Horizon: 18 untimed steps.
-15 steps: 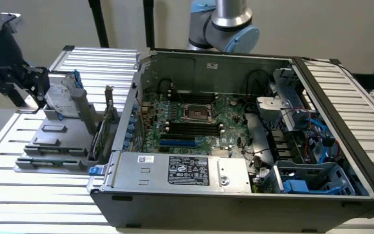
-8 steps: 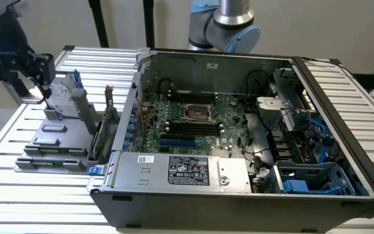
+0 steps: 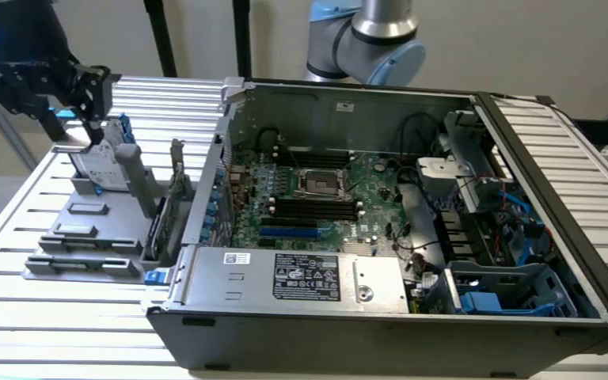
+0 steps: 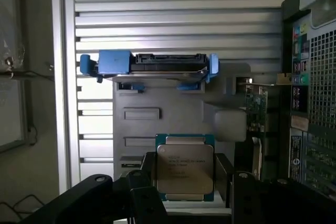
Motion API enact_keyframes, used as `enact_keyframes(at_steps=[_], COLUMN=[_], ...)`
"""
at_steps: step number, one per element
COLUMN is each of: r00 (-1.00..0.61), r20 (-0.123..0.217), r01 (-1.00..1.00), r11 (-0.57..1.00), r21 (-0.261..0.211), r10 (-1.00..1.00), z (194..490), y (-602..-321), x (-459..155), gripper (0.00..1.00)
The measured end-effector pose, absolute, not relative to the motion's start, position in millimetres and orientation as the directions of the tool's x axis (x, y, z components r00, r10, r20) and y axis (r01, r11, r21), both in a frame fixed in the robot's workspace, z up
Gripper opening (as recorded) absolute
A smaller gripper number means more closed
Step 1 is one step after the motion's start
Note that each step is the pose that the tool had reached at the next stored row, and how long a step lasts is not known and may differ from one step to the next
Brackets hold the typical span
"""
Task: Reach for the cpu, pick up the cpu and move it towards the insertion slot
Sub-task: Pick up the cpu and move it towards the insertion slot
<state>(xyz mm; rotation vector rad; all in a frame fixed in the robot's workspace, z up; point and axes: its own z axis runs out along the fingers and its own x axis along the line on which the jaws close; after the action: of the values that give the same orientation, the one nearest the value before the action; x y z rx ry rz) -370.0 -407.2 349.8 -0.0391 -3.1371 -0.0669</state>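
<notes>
The cpu [image 4: 185, 167], a small square chip with a silvery top and a teal rim, sits between two dark fingers [image 4: 224, 176] of my gripper [image 4: 185, 179], which is shut on its sides. In the exterior view my gripper [image 3: 75, 119] hangs above the grey holder stand [image 3: 85, 237] at the exterior view's left, outside the computer case. The insertion slot [image 3: 320, 184], a square socket with a shiny frame and dark centre, lies on the motherboard inside the open case, well to the exterior view's right of my gripper.
A silver hard drive with blue rails [image 3: 101, 168] [image 4: 152, 66] stands on edge in the holder under my gripper. The case's metal side wall [image 3: 219, 158] rises between holder and motherboard. Black memory slots [image 3: 309, 210] flank the socket. The slatted table [image 3: 61, 317] extends around everything.
</notes>
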Motion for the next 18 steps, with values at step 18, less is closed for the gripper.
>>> enact_keyframes(at_steps=[18], r00=[-1.000], r20=[0.008], r01=[0.025], r11=[0.997], r21=[0.073], r10=[0.025], z=[379.4], y=[-407.2], x=[-288.5], gripper=[0.54])
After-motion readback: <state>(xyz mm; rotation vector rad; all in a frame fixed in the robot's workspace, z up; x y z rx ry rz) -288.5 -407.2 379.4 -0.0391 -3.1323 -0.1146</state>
